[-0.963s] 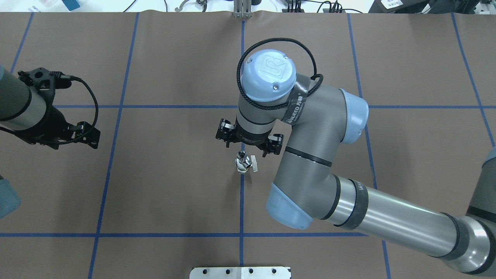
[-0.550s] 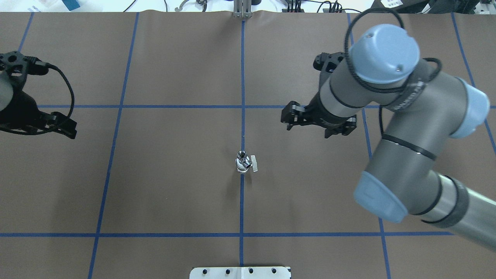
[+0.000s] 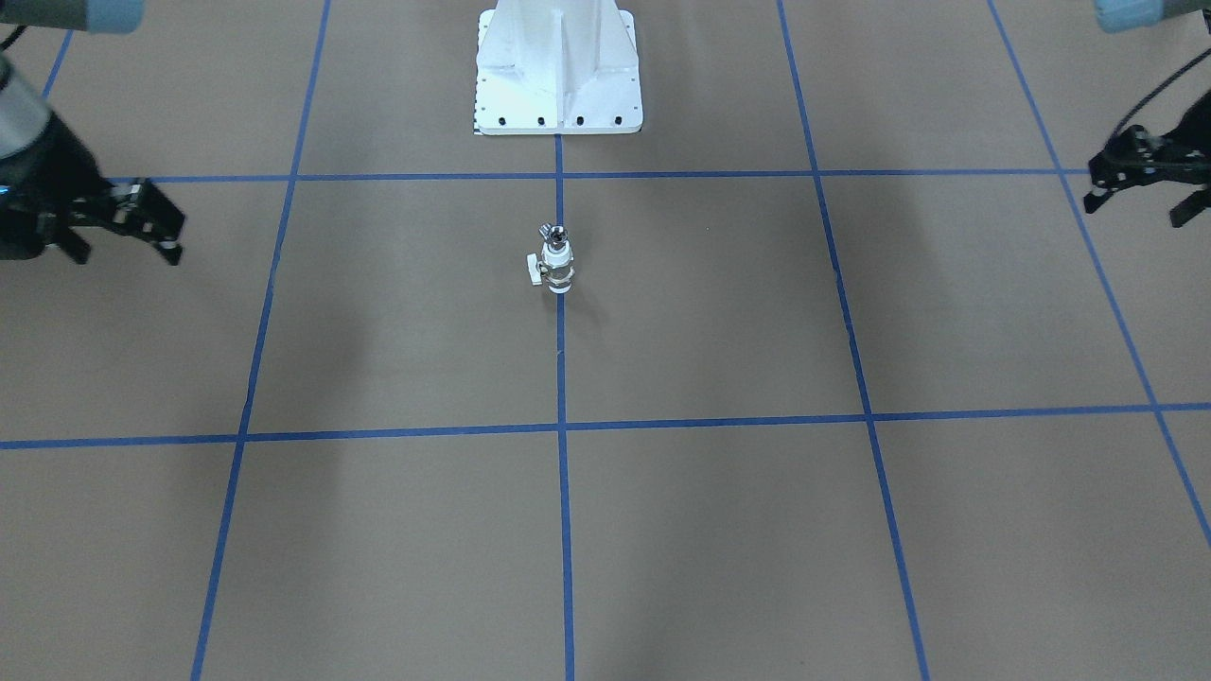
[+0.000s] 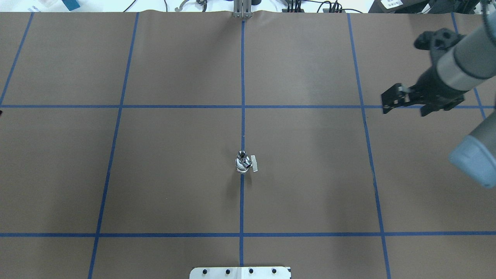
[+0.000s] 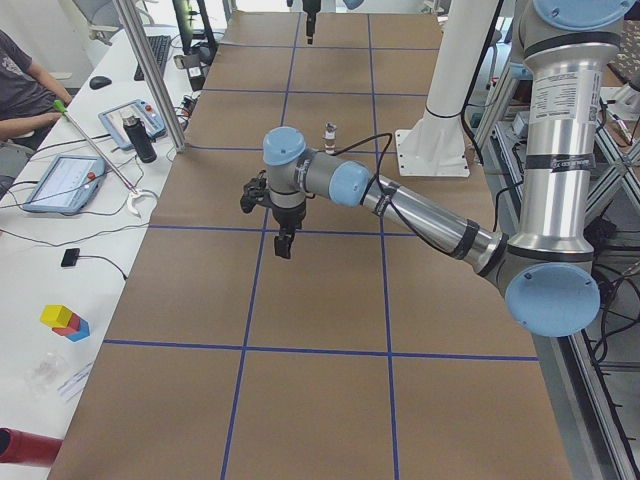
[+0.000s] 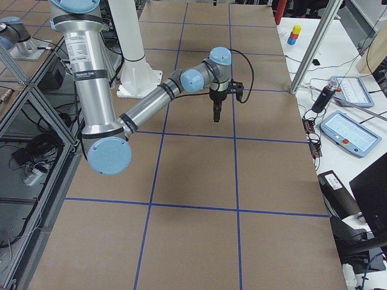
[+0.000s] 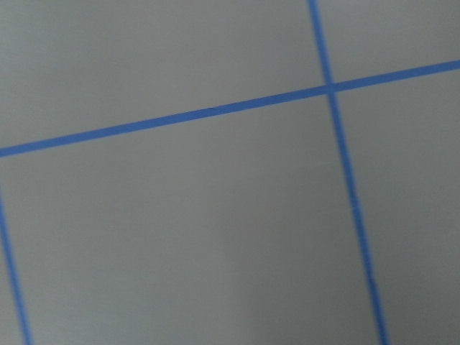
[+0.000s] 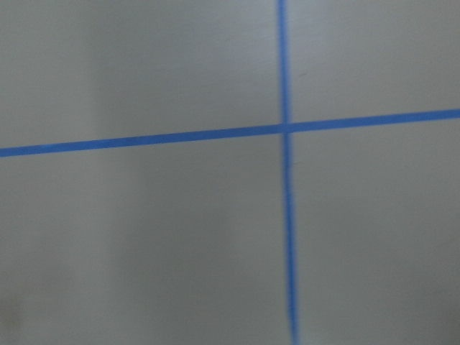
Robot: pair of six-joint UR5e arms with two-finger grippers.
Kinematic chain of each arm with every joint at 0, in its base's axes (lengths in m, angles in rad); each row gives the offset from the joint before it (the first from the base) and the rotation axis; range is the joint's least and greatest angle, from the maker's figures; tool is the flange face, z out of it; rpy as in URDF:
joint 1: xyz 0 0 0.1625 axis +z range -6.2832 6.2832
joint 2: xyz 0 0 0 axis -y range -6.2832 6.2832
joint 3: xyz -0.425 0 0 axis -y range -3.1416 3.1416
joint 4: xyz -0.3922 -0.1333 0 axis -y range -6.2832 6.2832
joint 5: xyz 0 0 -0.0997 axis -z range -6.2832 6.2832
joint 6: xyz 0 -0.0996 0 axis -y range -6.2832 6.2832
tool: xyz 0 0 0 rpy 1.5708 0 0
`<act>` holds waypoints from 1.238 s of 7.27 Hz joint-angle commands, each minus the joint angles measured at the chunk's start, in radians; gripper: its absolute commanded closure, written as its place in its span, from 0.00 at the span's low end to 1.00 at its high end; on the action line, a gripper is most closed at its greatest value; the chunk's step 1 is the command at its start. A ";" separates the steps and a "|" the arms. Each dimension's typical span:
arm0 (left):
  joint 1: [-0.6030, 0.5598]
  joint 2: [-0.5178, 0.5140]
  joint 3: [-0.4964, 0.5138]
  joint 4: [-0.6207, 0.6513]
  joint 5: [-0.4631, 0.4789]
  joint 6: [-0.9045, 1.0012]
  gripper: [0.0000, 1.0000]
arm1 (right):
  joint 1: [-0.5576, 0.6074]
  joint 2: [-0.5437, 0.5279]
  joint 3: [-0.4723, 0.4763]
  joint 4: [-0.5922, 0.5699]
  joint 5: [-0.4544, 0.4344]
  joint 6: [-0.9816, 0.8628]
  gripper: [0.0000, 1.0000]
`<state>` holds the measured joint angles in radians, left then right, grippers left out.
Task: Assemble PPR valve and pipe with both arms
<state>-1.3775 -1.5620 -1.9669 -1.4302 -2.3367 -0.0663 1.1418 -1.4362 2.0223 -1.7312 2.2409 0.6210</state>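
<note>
1. The table (image 4: 174, 174) holds one assembly at its centre.
2. The right hand (image 4: 407, 107) hangs near the right edge, fingers apart, empty.
3. The left hand (image 3: 1138, 200) hangs opposite, fingers apart, empty.
4. The PPR valve (image 4: 245, 166) stands upright.
5. The pipe (image 4: 242, 155) sits on its top.

— What sort of place do you work in?
— A robotics lab. My grey tubular arms with light-blue joint caps (image 6: 97, 78) stand beside a white bolted metal pedestal (image 3: 558, 71), at a brown paper-covered desk (image 4: 174, 174) marked off in a grid of blue tape lines (image 4: 242, 201).
— What else shows it?
— Silver aluminium frame posts (image 5: 150, 75), grey touch-screen control pendants (image 6: 347, 133), yellow, red and blue toy blocks (image 5: 63, 321) on a white side bench (image 5: 30, 300), and a person (image 5: 20, 80) seated there.
</note>
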 commanded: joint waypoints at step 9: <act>-0.239 -0.012 0.287 0.056 -0.016 0.349 0.00 | 0.334 -0.127 -0.217 0.002 0.092 -0.546 0.01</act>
<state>-1.6077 -1.5727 -1.7383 -1.3613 -2.3540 0.2523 1.4752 -1.5653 1.8049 -1.7289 2.3344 0.0960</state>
